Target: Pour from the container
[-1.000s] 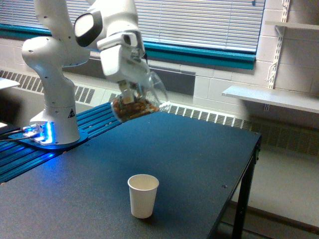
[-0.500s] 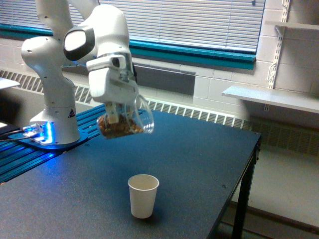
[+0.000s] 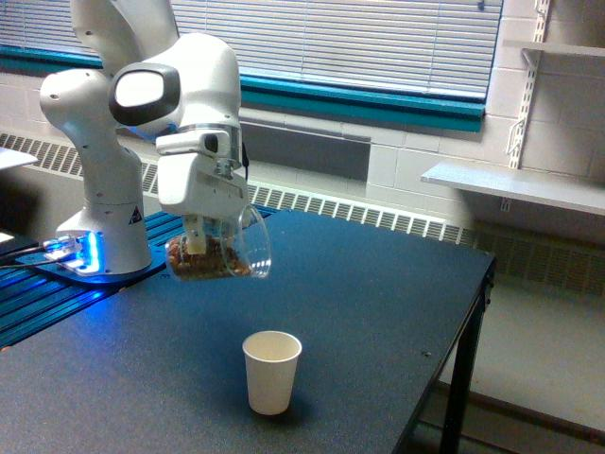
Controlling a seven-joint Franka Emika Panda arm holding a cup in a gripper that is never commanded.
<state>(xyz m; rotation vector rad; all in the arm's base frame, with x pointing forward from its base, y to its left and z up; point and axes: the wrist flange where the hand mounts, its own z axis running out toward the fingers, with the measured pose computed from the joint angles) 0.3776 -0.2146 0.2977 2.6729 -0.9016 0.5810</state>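
White Panda arm rises from its base at 9 o'clock, bends over at the top, wrist pointing nearly level. Gripper (image 3: 200,248) extends from the wrist near frame centre-left, fingers clamped on the container (image 3: 219,255), which is tipped, mouth toward 3 o'clock.
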